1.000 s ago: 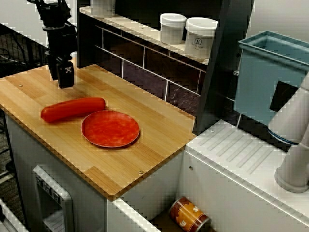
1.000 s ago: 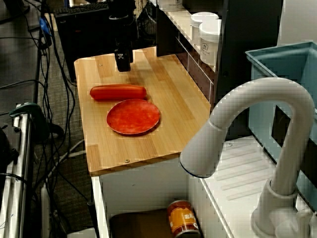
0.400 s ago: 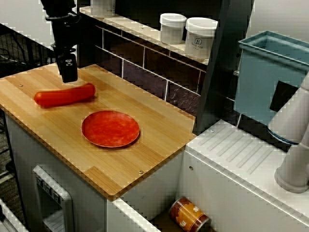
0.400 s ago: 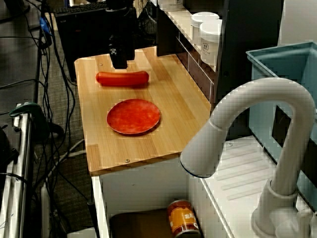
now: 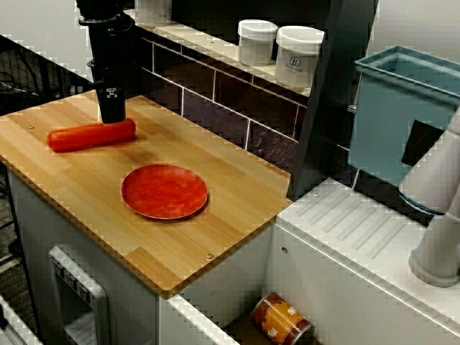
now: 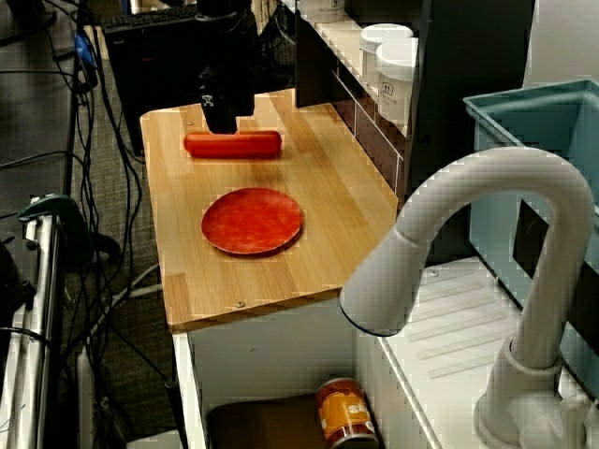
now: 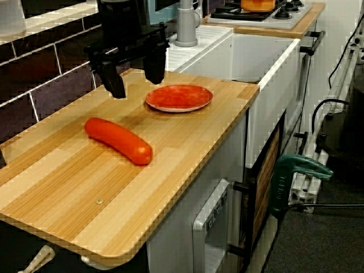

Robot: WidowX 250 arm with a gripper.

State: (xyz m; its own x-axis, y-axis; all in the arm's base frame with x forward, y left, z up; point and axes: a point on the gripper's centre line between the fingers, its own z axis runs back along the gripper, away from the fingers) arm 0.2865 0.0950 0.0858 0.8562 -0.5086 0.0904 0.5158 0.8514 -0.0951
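Note:
A long red sausage (image 5: 92,136) (image 6: 233,144) (image 7: 118,140) lies flat on the wooden board (image 5: 237,194), left of a red plate (image 5: 164,190) (image 6: 252,220) (image 7: 179,97) that has nothing on it. My black gripper (image 5: 111,108) (image 6: 220,112) (image 7: 135,77) hangs upright close over the sausage's middle. In the view from the board's end its two fingers (image 7: 114,82) stand wide apart with nothing between them, a little above the wood and apart from the sausage.
A dark tiled wall with a shelf holding white jars (image 5: 298,56) runs behind the board. A blue bin (image 5: 402,108) and a white faucet (image 6: 468,243) stand to the right. A can (image 5: 282,320) lies in the sink below. Cables and a green clamp (image 7: 298,170) are beside the counter.
The sausage has shifted away from the plate toward the board's back left. The gripper has moved right along the wall side and now stands over the sausage's middle.

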